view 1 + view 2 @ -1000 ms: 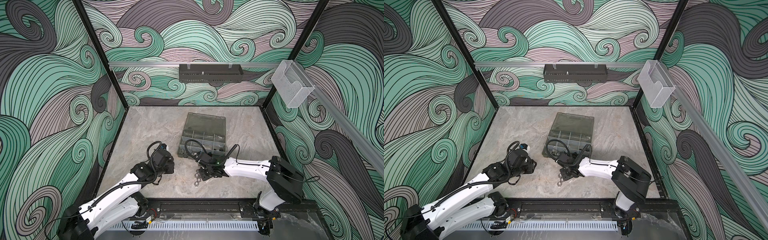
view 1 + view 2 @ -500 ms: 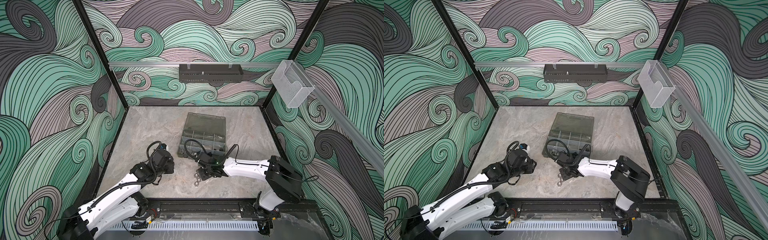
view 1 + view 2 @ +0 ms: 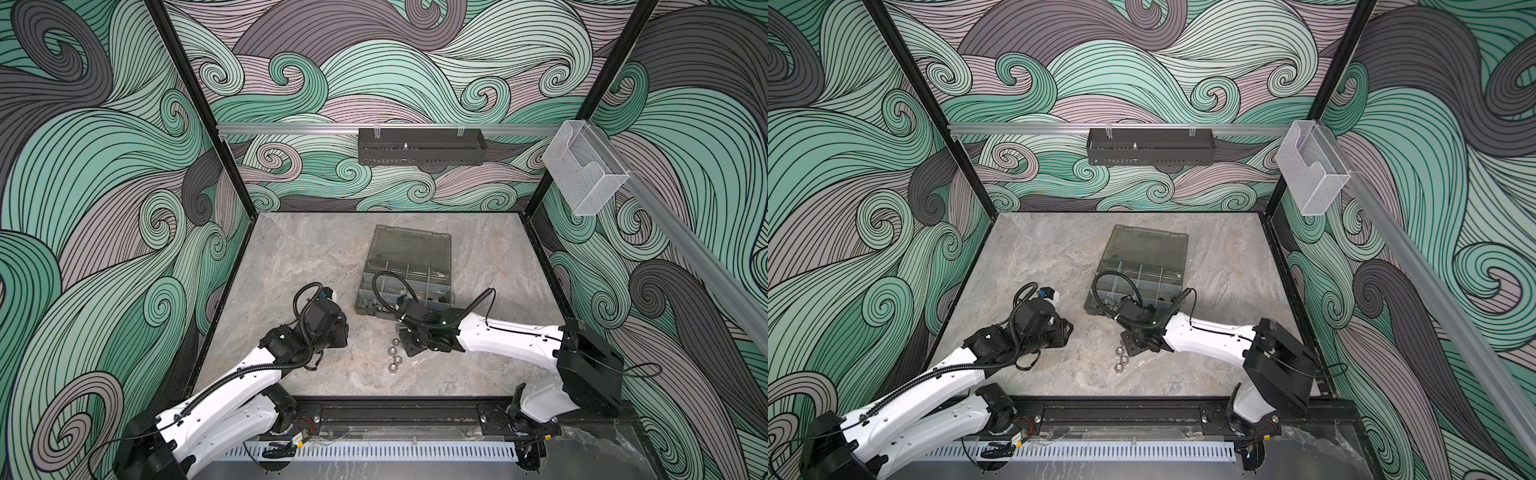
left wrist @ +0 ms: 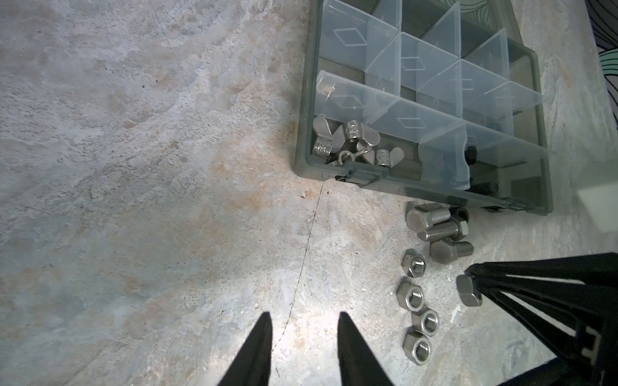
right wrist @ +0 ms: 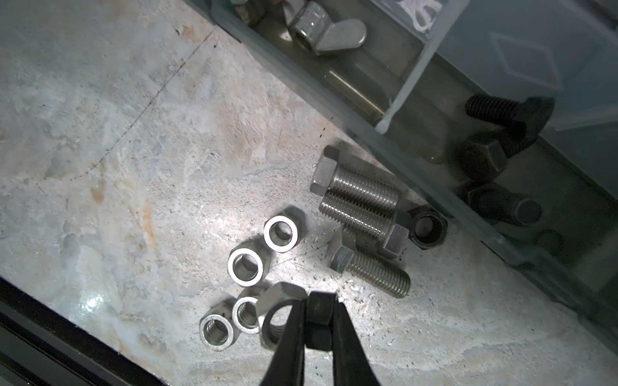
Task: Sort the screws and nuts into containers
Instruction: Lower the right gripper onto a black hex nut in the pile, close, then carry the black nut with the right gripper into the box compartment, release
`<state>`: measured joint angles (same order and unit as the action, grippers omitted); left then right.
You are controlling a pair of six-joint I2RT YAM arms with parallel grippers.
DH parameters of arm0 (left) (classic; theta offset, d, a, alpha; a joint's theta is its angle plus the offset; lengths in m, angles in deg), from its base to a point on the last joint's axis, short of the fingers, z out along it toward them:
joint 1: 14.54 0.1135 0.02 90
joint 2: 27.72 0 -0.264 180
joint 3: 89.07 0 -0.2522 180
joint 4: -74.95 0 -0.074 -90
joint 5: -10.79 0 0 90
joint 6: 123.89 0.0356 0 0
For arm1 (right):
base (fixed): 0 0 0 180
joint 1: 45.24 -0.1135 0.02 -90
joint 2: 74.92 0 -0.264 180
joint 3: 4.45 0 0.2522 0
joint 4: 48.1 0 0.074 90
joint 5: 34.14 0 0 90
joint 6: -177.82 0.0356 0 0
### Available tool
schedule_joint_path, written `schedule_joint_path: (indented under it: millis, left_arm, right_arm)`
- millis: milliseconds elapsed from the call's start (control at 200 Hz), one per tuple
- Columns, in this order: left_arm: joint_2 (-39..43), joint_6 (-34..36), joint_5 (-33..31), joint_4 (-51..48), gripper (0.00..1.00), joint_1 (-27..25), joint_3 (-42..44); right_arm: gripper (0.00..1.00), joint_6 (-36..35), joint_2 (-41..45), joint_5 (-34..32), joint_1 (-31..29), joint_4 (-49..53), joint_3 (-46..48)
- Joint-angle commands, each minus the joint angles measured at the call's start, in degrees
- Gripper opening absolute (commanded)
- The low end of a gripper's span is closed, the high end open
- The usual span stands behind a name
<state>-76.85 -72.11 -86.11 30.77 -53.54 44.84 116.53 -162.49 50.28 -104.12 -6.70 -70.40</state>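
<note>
Three silver screws (image 5: 363,214) lying flat, shanks roughly parallel.

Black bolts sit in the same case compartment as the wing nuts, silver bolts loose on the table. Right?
Not the same: a clear divider separates the black bolts from the wing nuts, so they sit in neighbouring compartments, as the right wrist view shows. The silver bolts are indeed loose on the table.

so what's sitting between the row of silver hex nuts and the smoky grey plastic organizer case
Three silver hex-head bolts and one black hex nut lie between the nuts and the case, clearest in the right wrist view.
</note>
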Motion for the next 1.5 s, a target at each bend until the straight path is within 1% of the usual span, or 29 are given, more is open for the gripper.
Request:
schedule_joint_path:
  millis: [0, 370, 530, 685, 921, 1046, 1141, 1331, 1496]
  left_arm:
    - [1.15, -0.89, -0.49, -0.94, 0.37, 0.60, 0.43]
    - [1.34, -0.89, -0.62, -0.97, 0.37, 0.60, 0.52]
    - [1.28, -0.89, -0.58, -1.05, 0.37, 0.60, 0.52]
    - [1.24, -0.85, -0.57, -0.92, 0.37, 0.60, 0.43]
    - [1.07, -0.89, -0.49, -0.89, 0.37, 0.60, 0.43]
    - [1.02, -0.89, -0.40, -0.92, 0.37, 0.60, 0.43]
    - [0.97, -0.89, -0.40, -0.88, 0.37, 0.60, 0.43]
    - [0.98, -0.98, -0.40, -0.90, 0.37, 0.60, 0.52]
    - [0.98, -0.98, -0.22, -0.88, 0.37, 0.60, 0.52]
  right_arm:
    - [0.15, 0.26, -1.32, -0.04, 0.17, 0.07, 0.04]
    - [0.15, 1.48, -5.14, 1.28, 0.07, -2.47, 2.78]
    - [0.20, 1.81, -5.57, 1.15, 0.08, -1.82, 2.70]
    - [0.22, 2.10, -4.54, 0.59, 0.07, -1.44, 2.96]
    - [0.22, 2.45, -3.00, -0.46, 0.42, -1.18, 3.76]
    - [0.21, 2.67, -2.63, 0.19, 0.78, -1.31, 4.23]
    - [0.23, 2.71, -1.97, 1.43, 1.09, -1.92, 4.62]
    - [0.24, 3.03, 0.06, 1.73, 1.98, -2.07, 5.50]
    - [0.25, 2.88, 0.06, 2.11, 2.96, -2.40, 6.29]
